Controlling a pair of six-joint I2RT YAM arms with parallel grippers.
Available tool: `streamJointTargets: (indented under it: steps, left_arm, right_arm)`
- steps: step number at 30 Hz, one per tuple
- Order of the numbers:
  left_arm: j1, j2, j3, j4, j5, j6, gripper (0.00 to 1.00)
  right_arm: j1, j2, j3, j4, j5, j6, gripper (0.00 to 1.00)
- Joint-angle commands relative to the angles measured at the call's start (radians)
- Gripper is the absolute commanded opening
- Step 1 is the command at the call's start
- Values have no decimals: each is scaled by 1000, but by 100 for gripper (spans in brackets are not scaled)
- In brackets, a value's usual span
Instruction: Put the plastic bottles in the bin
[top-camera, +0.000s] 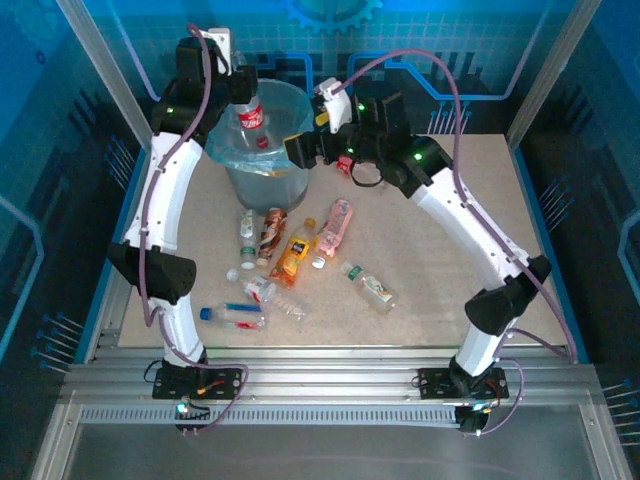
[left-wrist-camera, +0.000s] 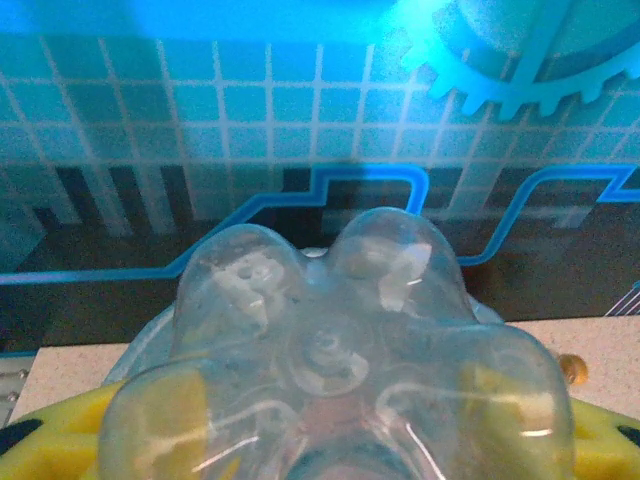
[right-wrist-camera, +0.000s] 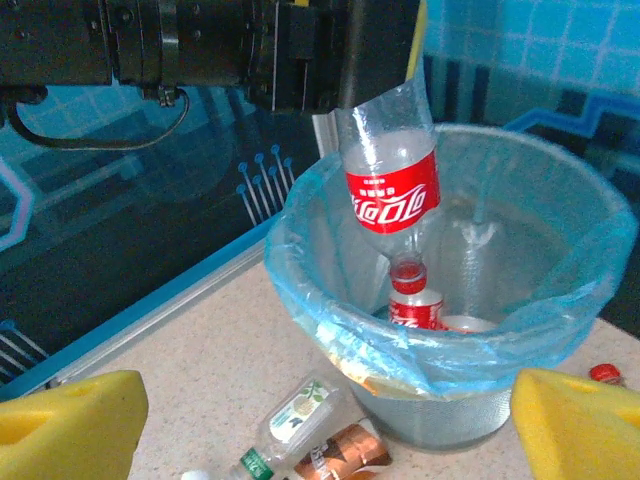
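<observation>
A clear plastic bottle with a red label (top-camera: 252, 116) hangs cap down over the mouth of the bin (top-camera: 262, 178). My left gripper (top-camera: 243, 92) is shut on its upper end. In the left wrist view the bottle's lobed base (left-wrist-camera: 330, 330) sits between the yellow fingers (left-wrist-camera: 60, 440). The right wrist view shows the same bottle (right-wrist-camera: 392, 185) above the grey bin with its blue bag (right-wrist-camera: 300, 265). Another red-labelled bottle (right-wrist-camera: 415, 310) lies inside. My right gripper (right-wrist-camera: 325, 425) is open and empty beside the bin's near rim (top-camera: 300, 150).
Several bottles lie on the table in front of the bin: green-capped (top-camera: 246, 228), brown (top-camera: 271, 232), orange (top-camera: 294, 252), pink (top-camera: 336, 224), green-labelled (top-camera: 370, 286), crushed (top-camera: 272, 295) and blue-capped (top-camera: 232, 316). A small red-capped piece (top-camera: 344, 165) sits right of the bin.
</observation>
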Motion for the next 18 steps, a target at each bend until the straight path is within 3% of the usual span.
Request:
streamJointTargets:
  steps: [1,18]
  left_arm:
    - [13,14,-66,-9,23,30,57]
    - [15,113,-213,-1,156,45,73]
  right_arm:
    - [-9,31,54,-64,-59,35,94]
    - [-1,56,38,-70,-33,63,92]
